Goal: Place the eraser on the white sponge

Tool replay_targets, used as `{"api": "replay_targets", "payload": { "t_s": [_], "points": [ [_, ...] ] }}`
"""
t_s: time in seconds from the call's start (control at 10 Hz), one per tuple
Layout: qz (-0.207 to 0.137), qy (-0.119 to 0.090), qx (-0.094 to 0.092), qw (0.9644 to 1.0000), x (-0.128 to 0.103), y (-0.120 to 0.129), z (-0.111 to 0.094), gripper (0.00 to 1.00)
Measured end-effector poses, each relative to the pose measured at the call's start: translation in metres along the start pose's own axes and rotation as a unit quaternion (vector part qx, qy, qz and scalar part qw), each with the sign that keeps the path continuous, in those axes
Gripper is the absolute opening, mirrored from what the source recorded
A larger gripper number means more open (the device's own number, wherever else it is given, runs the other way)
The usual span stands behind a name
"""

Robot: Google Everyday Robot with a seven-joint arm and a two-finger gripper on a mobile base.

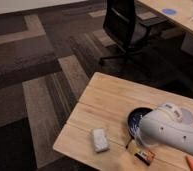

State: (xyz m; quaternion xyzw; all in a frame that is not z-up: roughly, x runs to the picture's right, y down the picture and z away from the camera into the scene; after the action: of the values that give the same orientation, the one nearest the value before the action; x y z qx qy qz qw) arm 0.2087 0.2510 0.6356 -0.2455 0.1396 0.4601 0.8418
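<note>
Position of parts

1. The eraser [143, 153] lies flat on the desk [110, 100], close to the front edge, just below the lower end of the white arm [170, 132].
2. The tool [132, 143] is almost wholly covered by the arm housing. Only a small yellowish part with a dark tip shows at the arm's lower left end, just beside the left end of the eraser. Whether it touches the eraser cannot be told. Whether the tool is spread or pressed together cannot be told.
3. The white sponge [99, 139] lies to the left of the eraser, apart from it, near the same front edge.

Appearance

- Eraser: small flat dark block with an orange-red band, set at a slant to the desk edge.
- Sponge: pale greyish pad, rounded corners, rough surface.
- A dark blue bowl [136, 120] stands behind the eraser, partly hidden by the arm.

Surroundings

- The desk is light wood with visible planks.
- The floor [35, 75] is carpet in brown, grey and beige strips.
- A black office chair [125, 25] stands beyond the desk.
- A second wooden desk [180, 17] occupies the upper right corner.
</note>
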Motion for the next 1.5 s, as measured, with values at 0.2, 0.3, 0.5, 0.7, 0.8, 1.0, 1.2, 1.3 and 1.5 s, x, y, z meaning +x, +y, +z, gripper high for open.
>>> {"api": "replay_targets", "payload": {
  "t_s": [0.2,0.3,0.5,0.7,0.8,1.0,1.2,1.3,1.5],
  "points": [
    [-0.009,-0.015,-0.004,0.9998,0.015,-0.003,0.004,0.65],
    [-0.005,-0.017,-0.004,0.9998,0.023,-0.007,0.006,0.65],
    [0.000,-0.018,-0.010,0.9998,0.033,-0.009,0.016,0.65],
    [-0.007,-0.031,-0.022,0.9993,0.034,-0.007,0.028,0.65],
    [-0.011,-0.037,-0.030,0.9988,0.035,-0.006,0.035,0.65],
    [-0.015,-0.036,-0.038,0.9985,0.039,-0.006,0.044,0.65],
    [-0.030,-0.034,-0.044,0.9980,0.037,-0.004,0.054,0.65],
    [-0.043,-0.033,-0.043,0.9976,0.033,-0.004,0.057,0.65],
    [-0.083,-0.033,-0.036,0.9954,0.022,0.001,0.063,0.65]
  ]
}}
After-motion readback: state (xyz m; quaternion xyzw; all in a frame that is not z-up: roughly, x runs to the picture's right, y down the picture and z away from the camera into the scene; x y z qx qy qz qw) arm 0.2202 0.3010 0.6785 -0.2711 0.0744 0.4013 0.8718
